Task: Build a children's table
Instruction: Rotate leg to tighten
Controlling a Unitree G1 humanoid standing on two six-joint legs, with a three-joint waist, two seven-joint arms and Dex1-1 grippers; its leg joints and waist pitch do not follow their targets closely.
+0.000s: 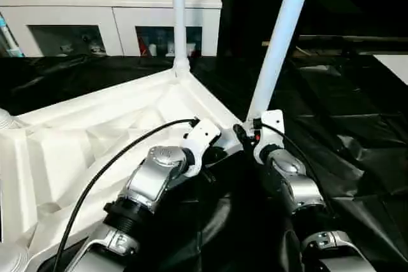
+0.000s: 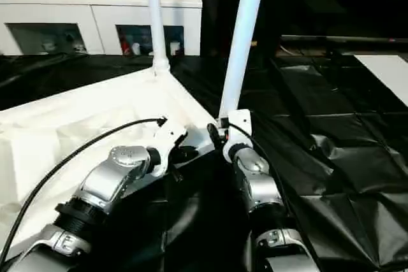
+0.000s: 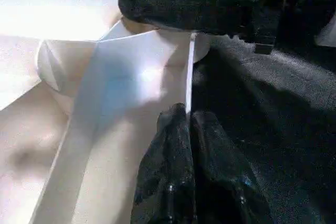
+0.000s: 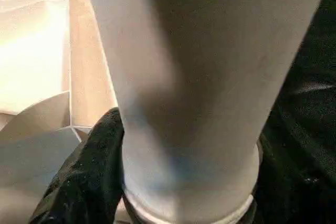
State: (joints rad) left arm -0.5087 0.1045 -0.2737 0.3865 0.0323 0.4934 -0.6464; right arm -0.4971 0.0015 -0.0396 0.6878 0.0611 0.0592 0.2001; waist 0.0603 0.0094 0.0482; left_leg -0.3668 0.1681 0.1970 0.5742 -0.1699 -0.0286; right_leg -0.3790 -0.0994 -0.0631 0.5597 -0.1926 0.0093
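The white tabletop [image 1: 95, 132] lies upside down on a black sheet, ribbed underside up. One white leg [image 1: 178, 17] stands upright in the far corner socket. A second leg [image 1: 284, 30] leans to the right at the near right corner. My right gripper [image 1: 248, 133] is shut on its lower end, and in the right wrist view a black finger [image 4: 89, 177] presses the leg [image 4: 199, 77] just above its base. My left gripper [image 3: 188, 116] is shut on the tabletop's thin rim [image 3: 190, 72], right beside that corner socket [image 3: 68, 66].
A white cabinet [image 1: 115, 4] with glass doors stands behind the table. The crumpled black sheet [image 1: 344, 125] covers the floor to the right. A white panel edge [image 1: 395, 65] shows at far right. A black cable [image 1: 108, 164] arcs over my left forearm.
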